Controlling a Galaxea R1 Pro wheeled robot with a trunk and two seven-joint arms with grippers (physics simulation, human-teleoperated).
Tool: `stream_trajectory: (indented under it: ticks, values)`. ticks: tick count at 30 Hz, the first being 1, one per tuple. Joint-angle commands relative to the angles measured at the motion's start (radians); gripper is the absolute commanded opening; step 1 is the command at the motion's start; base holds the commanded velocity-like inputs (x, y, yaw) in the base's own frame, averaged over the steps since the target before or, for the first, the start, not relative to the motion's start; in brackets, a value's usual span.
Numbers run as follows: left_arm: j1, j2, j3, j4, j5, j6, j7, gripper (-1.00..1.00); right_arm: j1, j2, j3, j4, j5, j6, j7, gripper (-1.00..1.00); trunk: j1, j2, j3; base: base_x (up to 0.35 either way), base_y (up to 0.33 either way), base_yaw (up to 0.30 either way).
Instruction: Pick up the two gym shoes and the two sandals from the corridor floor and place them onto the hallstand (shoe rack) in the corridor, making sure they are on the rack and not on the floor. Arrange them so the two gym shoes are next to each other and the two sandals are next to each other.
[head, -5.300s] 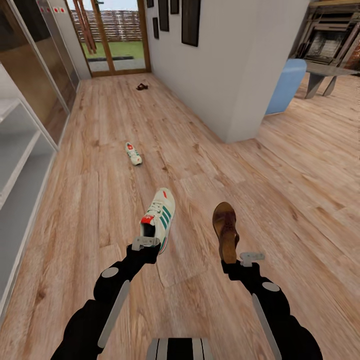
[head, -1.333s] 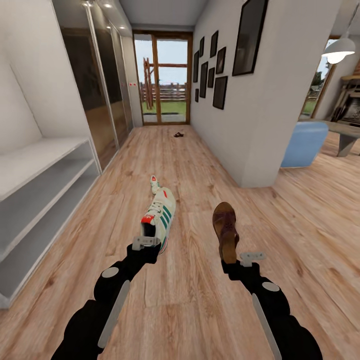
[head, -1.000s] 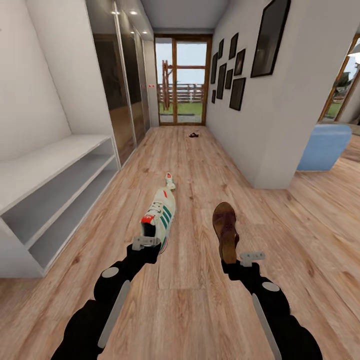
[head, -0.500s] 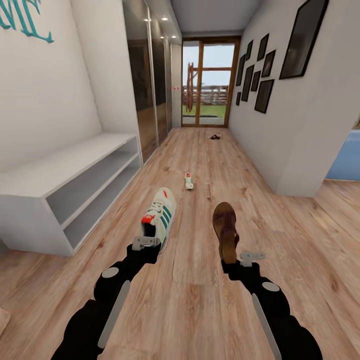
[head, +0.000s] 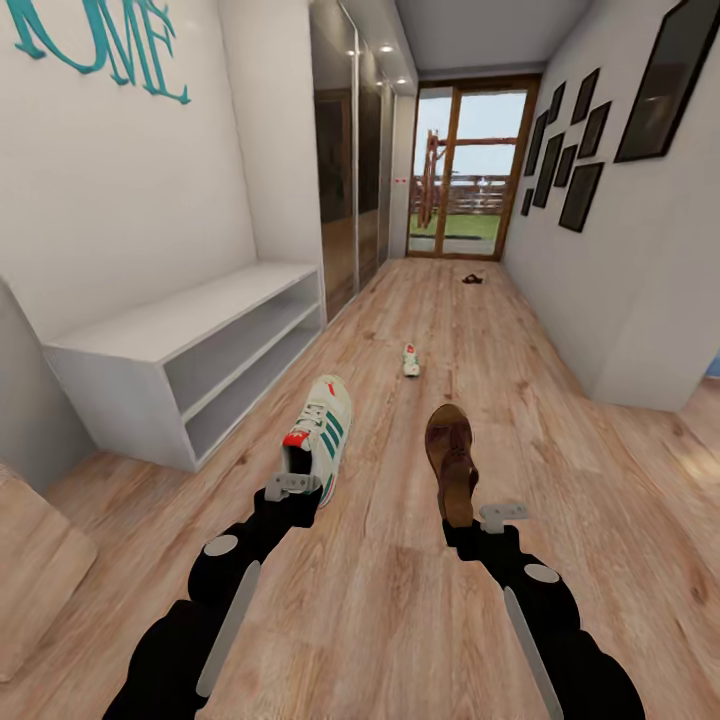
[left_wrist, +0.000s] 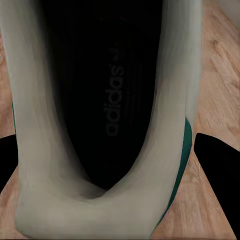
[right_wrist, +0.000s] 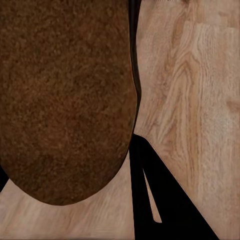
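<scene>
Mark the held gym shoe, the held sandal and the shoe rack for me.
held gym shoe (head: 322, 435), head view, green-striped side.
held sandal (head: 452, 455), head view, footbed.
shoe rack (head: 175, 326), head view, flat top.

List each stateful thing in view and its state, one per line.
left gripper: shut on the held gym shoe, carried above the floor
right gripper: shut on the held sandal, also carried
second gym shoe: on the corridor floor
second sandal: on the floor near the door
hallstand: shelves empty
</scene>
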Motion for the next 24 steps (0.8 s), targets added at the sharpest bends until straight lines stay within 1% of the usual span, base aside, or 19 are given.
stream_trajectory:
  ticks: [1, 24]
  values:
    - [-0.001, 0.000, 0.001, -0.001, 0.009, 0.005, 0.001, -1.00, 0.000, 0.000, -0.001, -0.002, -0.004, 0.006, 0.000, -1.00, 0.000, 0.000, 0.000, -0.039, -0.013, 0.282]
    - [0.000, -0.001, 0.001, -0.001, 0.009, 0.005, 0.001, -1.00, 0.000, 0.000, -0.001, -0.002, -0.004, 0.006, 0.000, -1.00, 0.000, 0.000, 0.017, -0.003, -0.001, 0.277]
